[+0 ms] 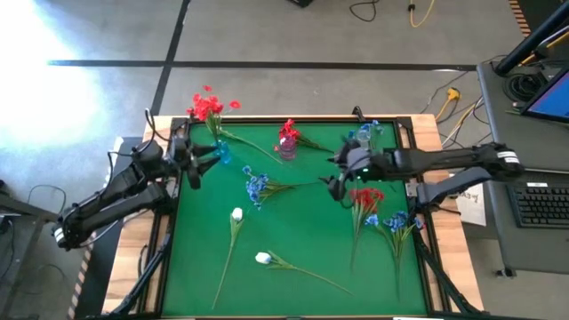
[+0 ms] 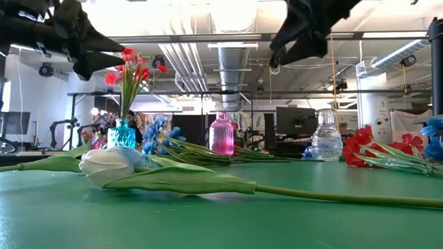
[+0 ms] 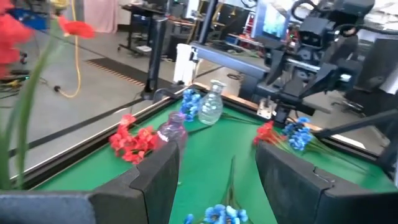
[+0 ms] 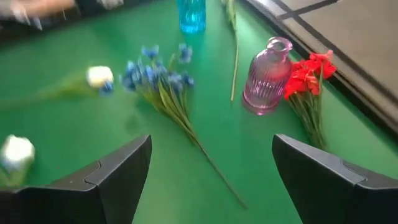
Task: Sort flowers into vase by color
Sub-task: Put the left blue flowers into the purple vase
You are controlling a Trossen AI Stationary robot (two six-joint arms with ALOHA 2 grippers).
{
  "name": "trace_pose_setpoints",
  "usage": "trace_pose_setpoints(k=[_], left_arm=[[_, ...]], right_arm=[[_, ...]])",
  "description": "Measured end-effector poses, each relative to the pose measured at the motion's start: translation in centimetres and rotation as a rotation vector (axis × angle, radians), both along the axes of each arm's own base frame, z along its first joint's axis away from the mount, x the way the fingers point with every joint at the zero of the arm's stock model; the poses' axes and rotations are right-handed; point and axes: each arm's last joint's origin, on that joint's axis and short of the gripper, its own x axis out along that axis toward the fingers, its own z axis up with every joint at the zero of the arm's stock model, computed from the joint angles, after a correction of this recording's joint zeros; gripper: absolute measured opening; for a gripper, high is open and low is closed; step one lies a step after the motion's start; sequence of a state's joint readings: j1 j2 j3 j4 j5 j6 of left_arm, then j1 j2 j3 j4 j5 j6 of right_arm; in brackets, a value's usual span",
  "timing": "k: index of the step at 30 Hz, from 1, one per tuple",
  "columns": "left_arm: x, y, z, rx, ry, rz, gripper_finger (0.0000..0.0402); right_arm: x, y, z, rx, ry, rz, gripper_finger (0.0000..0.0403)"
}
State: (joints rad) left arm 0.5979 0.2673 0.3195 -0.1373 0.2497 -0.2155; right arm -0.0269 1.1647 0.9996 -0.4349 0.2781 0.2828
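A red flower stands with its stem in the blue vase. My left gripper hovers open just beside that vase, above the table. My right gripper hovers open right of centre, near the clear vase. Another red flower lies on the table beside the pink vase. A blue flower lies flat mid-table between the grippers. Two white buds lie toward the near edge. Red and blue flowers lie on the right.
The three vases stand in a row along the far side of the green table. Small blue blooms show at the clear vase. Long stems stretch across the near half. A raised black rim borders the green top; a laptop desk stands to the right.
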Motion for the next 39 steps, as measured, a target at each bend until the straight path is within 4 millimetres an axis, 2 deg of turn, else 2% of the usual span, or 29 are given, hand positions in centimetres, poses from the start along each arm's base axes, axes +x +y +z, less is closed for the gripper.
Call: trace_pose_setpoints(k=[5,11,16,21,29,39], left_arm=[[0.1,0.0,0.0,0.017,0.008,-0.01,0.0199],[0.2,0.1,-0.1,0.019,0.018,0.02,0.0199],[0.2,0.1,-0.1,0.021,0.016,0.026,0.0199],[0.2,0.1,-0.1,0.021,0.016,0.026,0.0199],[0.3,0.2,0.2,0.035,-0.005,0.027,0.0199],[0.5,0.3,0.3,0.039,-0.012,0.027,0.0199]], right_arm=[[2.9,-0.1,-0.2,-0.094,0.118,0.083,0.0325],[6.2,-0.3,-1.6,-0.176,0.213,0.164,0.0325],[8.6,-1.3,-4.0,-0.16,0.28,0.207,0.0325],[10.9,-2.3,-6.8,-0.102,0.268,0.271,0.0325],[14.5,-2.7,-11.5,-0.093,0.344,0.316,0.0325],[17.0,-4.0,-14.5,-0.054,0.38,0.347,0.0318]])
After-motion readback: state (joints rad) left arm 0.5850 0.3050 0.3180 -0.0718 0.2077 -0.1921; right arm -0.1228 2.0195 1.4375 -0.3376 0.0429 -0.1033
